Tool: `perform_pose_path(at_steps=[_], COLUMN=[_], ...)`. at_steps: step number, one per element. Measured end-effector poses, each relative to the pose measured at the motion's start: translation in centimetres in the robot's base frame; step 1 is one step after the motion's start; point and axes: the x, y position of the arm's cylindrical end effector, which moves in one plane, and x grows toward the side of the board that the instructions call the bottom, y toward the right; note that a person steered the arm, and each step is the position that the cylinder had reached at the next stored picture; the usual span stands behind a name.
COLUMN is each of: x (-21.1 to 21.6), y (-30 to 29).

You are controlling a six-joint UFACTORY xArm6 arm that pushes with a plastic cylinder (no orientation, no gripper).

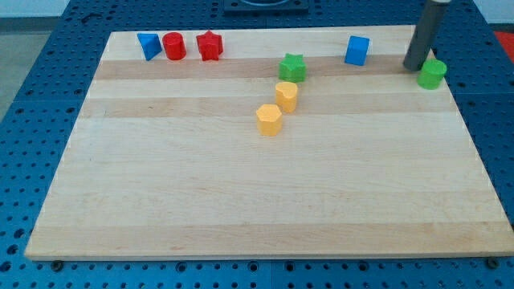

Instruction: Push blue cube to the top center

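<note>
The blue cube (357, 50) sits near the view's top edge of the wooden board, right of centre. My tip (413, 67) is at the lower end of the dark rod, to the right of the blue cube and a gap away from it. The tip is just left of a green cylinder (432, 74), close to it or touching it. A green star-shaped block (292, 67) lies left of the blue cube and a little lower.
Two yellow blocks (287, 95) (269, 120) lie below the green star. At the top left stand a blue triangular block (148, 45), a red cylinder (174, 46) and a red star-shaped block (210, 46). The board (241, 201) ends just above the top row.
</note>
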Motion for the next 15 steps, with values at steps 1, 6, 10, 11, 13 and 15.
perform_pose_path(at_steps=[1,6,10,11,13,15], x=[-5.0,-1.4,-5.8,-5.0,-1.6,-1.6], y=[-0.5,-13.0,-12.5,-16.5,-17.4,-22.2])
